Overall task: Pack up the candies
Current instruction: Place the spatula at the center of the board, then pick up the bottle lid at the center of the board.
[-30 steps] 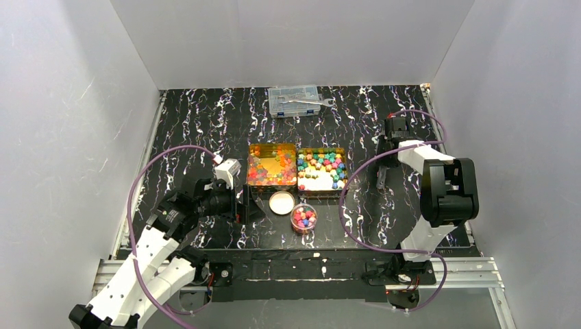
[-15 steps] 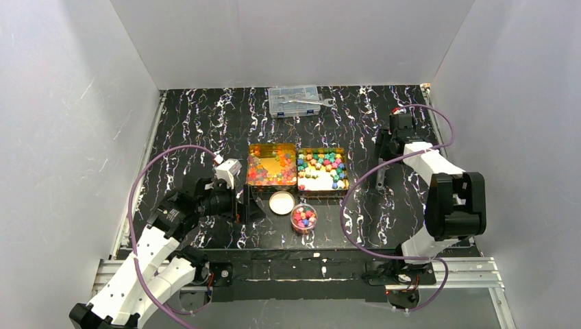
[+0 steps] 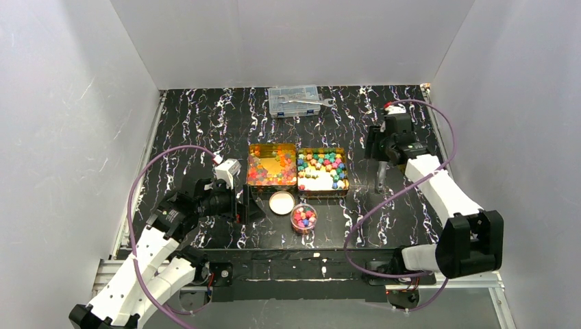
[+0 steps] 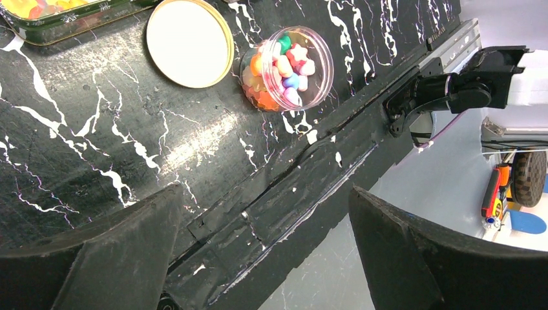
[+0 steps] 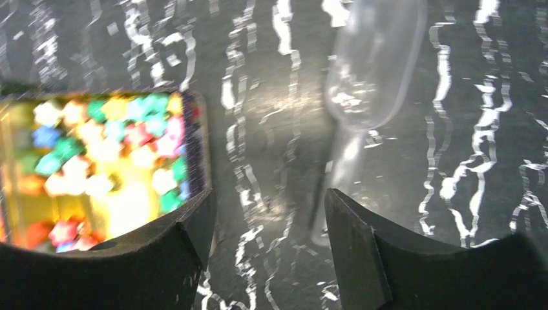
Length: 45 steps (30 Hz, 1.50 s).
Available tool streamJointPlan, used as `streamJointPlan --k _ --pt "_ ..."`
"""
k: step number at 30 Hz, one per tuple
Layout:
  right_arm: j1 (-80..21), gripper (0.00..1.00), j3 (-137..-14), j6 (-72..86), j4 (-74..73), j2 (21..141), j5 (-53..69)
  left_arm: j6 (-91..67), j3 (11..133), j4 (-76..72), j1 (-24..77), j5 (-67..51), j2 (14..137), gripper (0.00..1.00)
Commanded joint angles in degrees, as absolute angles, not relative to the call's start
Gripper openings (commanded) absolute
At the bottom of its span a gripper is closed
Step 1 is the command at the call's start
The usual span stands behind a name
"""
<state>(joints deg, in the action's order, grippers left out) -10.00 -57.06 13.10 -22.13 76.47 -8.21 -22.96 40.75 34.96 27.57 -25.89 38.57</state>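
Glossy red, orange and yellow candies (image 3: 272, 164) fill the left tin. Pastel candies (image 3: 322, 163) fill the right tin and show blurred in the right wrist view (image 5: 103, 161). A small clear round jar (image 3: 303, 218) in front of the tins holds mixed candies; it also shows in the left wrist view (image 4: 286, 68). Its white lid (image 3: 281, 203) lies beside it. My left gripper (image 3: 246, 205) is open and empty, held up, left of the lid (image 4: 189, 42). My right gripper (image 3: 375, 152) is open and empty above a clear plastic scoop (image 5: 375, 71) lying right of the pastel tin.
A clear compartment box with a wrench (image 3: 294, 100) stands at the back middle. The scoop (image 3: 379, 179) lies on the black marbled table (image 3: 205, 130). White walls close in the left, back and right sides. The table's front edge (image 4: 310, 194) runs under the left gripper.
My right arm has stretched out, its elbow dropping toward the near right, and its wrist has shifted a little left over the scoop. The left arm has not moved.
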Motion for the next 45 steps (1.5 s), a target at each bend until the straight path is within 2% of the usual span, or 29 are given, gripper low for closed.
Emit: streamJointPlan --k 1,15,23,31,45 --pt "-19.0 0.69 -58.5 13.7 -25.9 72.9 -9.8 -22.8 40.8 35.8 27.7 -25.8 38.9 0.98" --pt "-44.5 0.62 -63.3 22.1 -30.1 74.8 -17.0 -23.0 40.8 36.1 27.8 -24.1 37.0 0.98" --pt "-55.7 0.5 -67.2 25.7 -29.6 81.9 -19.7 -23.0 40.9 36.3 27.8 -23.3 36.6 0.98" --pt "-61.8 0.45 -70.1 26.9 -27.7 89.7 -19.8 -23.0 40.9 36.3 27.8 -23.1 36.2 0.98" --pt "-66.5 0.45 -73.3 27.0 -23.7 99.8 -16.7 -23.5 41.1 37.4 27.8 -18.4 32.1 0.98"
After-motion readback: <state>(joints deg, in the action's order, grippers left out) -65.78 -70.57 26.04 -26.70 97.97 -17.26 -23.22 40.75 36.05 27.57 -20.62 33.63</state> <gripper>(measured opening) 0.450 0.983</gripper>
